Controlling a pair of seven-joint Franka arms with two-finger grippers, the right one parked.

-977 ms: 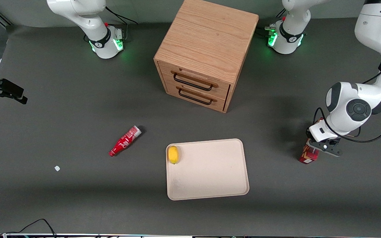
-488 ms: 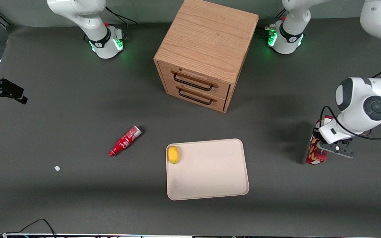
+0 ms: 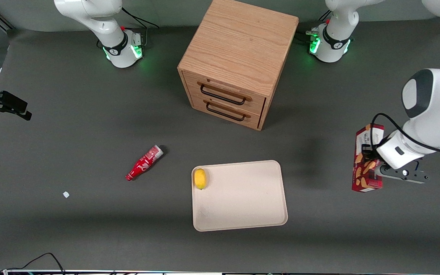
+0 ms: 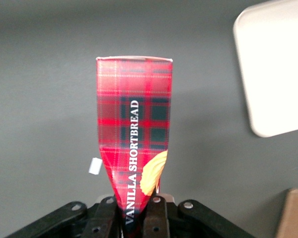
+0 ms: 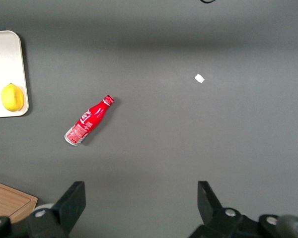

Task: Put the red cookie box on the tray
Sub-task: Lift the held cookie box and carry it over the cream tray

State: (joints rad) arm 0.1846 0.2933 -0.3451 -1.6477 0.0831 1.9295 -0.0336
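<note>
The red cookie box hangs above the worktop at the working arm's end, clamped near the middle of its length in the pincer, whose two fingers are closed against the box's broad faces. In the front view the box runs lengthwise from twelve to six o'clock, and the working arm's white wrist sits at about three o'clock of it, with a black cable looping over the box's upper end. The forearm reaches in from the frame's edge at the working arm's side, with the black finger mount just below the wrist.

The box is long and narrow. The wrist view shows a red and dark tartan face with "VANILLA SHORTBREAD" printed in white along its length, a tan cookie picture near the fingers, and a pale edge at one end. The front view shows tan cookie pictures on a dark-red face and a lighter panel at the twelve o'clock end.

The tray lies flat at about nine o'clock of the box, well apart from it. A lemon rests in the tray's corner nearest the red bottle, which lies on its side at about nine o'clock of the tray. The wooden cabinet stands at twelve o'clock of the tray, farther from the camera.
</note>
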